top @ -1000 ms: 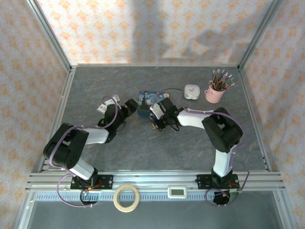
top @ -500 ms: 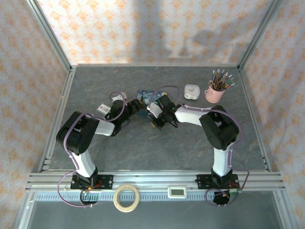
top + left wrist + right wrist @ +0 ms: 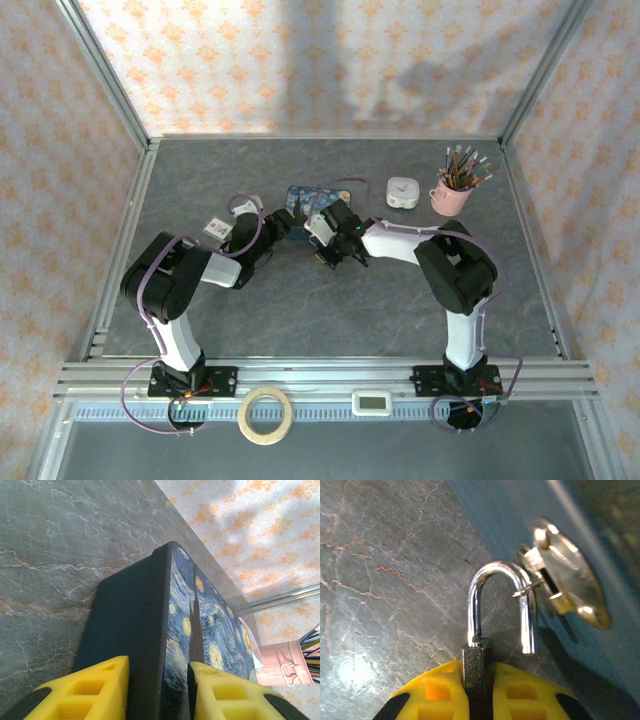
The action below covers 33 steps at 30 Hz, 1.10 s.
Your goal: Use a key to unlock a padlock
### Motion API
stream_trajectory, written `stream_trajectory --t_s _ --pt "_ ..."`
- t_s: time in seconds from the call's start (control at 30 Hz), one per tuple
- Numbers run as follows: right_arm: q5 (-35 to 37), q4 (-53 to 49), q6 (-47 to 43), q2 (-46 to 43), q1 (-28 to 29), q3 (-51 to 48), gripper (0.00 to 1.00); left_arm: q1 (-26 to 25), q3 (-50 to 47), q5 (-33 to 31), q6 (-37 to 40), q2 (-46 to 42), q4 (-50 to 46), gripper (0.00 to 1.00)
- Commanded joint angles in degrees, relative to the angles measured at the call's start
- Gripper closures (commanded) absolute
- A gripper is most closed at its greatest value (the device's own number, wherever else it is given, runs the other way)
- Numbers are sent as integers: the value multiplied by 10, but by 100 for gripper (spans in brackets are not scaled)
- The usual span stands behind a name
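Clamping padlock (image 3: 476, 660): right claw (image 3: 477, 685) is squeezing its body; shackle (image 3: 492, 570) is hanging in tin (image 3: 130, 615) hasp (image 3: 570, 595).
Left claw (image 3: 157, 672): is part open at tin's edge.
Risk: skewed pull may be jamming shackle, dragging tin free.

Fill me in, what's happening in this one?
The left pincer is part open at the blue starry tin, apparently to steady it. The right pincer grips the padlock by its body, and its shackle seems hooked in the tin's latch. One shackle leg looks free of the body, so the lock appears open but not yet off the latch.
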Motion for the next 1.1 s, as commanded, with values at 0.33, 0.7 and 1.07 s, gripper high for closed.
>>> stream_trajectory --t_s 0.33,0.7,1.07 --pt "-37 -25 56 10 -14 73 100 -23 -20 49 -5 -46 1 47" --pt "-131 4 137 24 -26 44 100 13 -83 35 11 -208 -109 34" --pt "-167 31 169 22 -26 35 100 -55 -140 -14 -81 -182 -8 58"
